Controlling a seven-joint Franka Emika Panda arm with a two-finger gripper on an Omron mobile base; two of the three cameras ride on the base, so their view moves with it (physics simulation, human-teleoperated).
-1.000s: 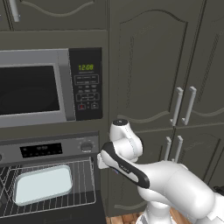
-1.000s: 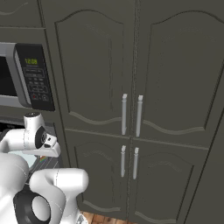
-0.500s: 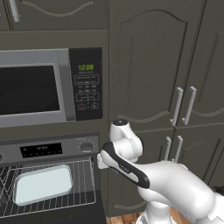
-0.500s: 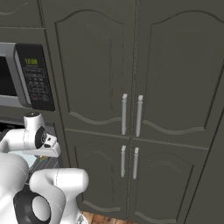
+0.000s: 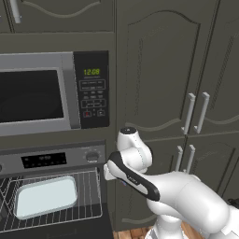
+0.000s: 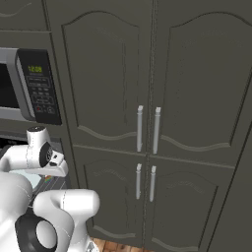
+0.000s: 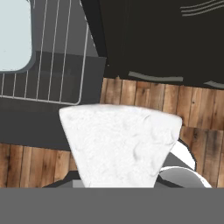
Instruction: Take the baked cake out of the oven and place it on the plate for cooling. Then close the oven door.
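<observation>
On wire rack (image 5: 88,200): empty tray (image 5: 45,197), flat, pale-blue, darker rim.

Empty tray on rack (image 5: 88,203) under microwave (image 5: 53,91)

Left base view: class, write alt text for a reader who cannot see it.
A pale empty tray sits on a wire rack pulled out of the oven, below a microwave. The white robot arm bends at lower right, before dark cabinet doors.

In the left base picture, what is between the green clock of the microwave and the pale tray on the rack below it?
In the left base view, the oven's silver control strip lies between the microwave clock and the pale tray, with a black display and a round knob on it.
</observation>
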